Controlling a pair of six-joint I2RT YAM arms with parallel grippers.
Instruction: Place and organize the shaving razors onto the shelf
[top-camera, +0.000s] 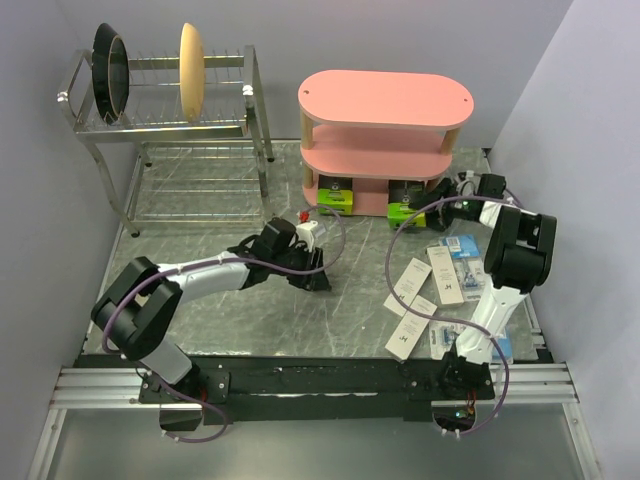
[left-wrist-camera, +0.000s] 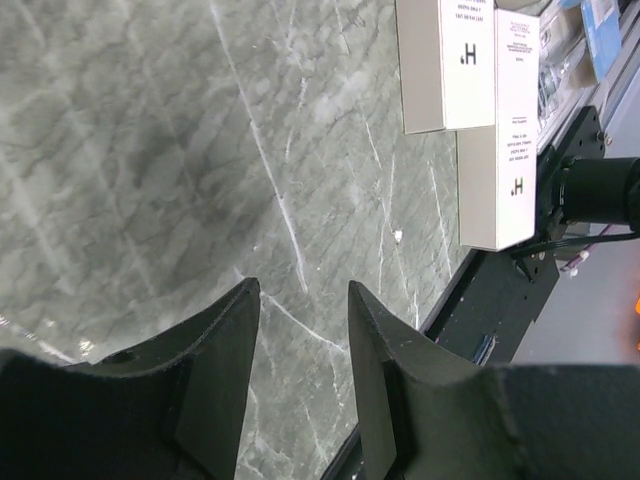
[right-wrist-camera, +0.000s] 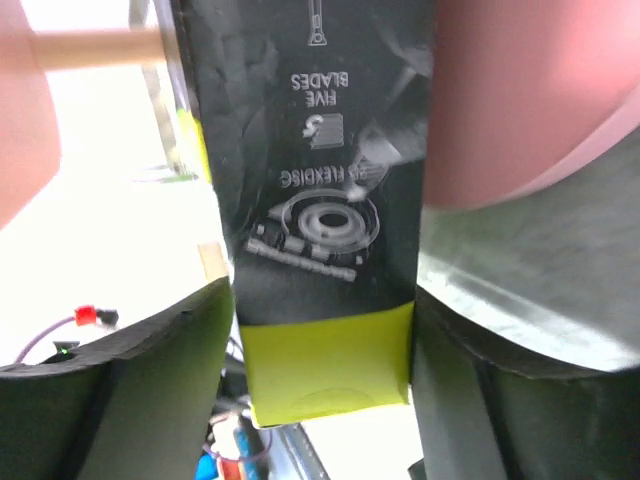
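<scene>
Pinches a black-and-lime box (right-wrist-camera: 320, 200) in the right end effector (right-wrist-camera: 322, 290), pads (right-wrist-camera: 190, 340) flush on both long sides with no gap showing, lime end toward the wrist. Sits at the right opening of the bottom tier of the shelf (top-camera: 385, 100), under a pink board edge and near a wooden post (right-wrist-camera: 100, 45); cannot tell from the wrist view whether the box rests on the tier. Could tip or slide out if let go before fully seated, since looks only partly inside. Could scrape the board or post on pulling back, given tight clearance around the wrist. Could drag the box back out if the pads stick on release. Poses little threat to the second black-and-lime box (top-camera: 335, 195), which lies in the left opening of the same tier, well apart. Hovers the left end effector (left-wrist-camera: 302, 290) over bare bench (top-camera: 250, 310) near the middle, jaws part-open, holding nothing. Leaves three white boxes (top-camera: 411, 278) and the blister packs (top-camera: 466, 255) flat on the bench right of centre, close to the right arm. Could sweep or shove them toward the near edge with the cable loop (top-camera: 397, 235) or the arm itself on retreat.
</scene>
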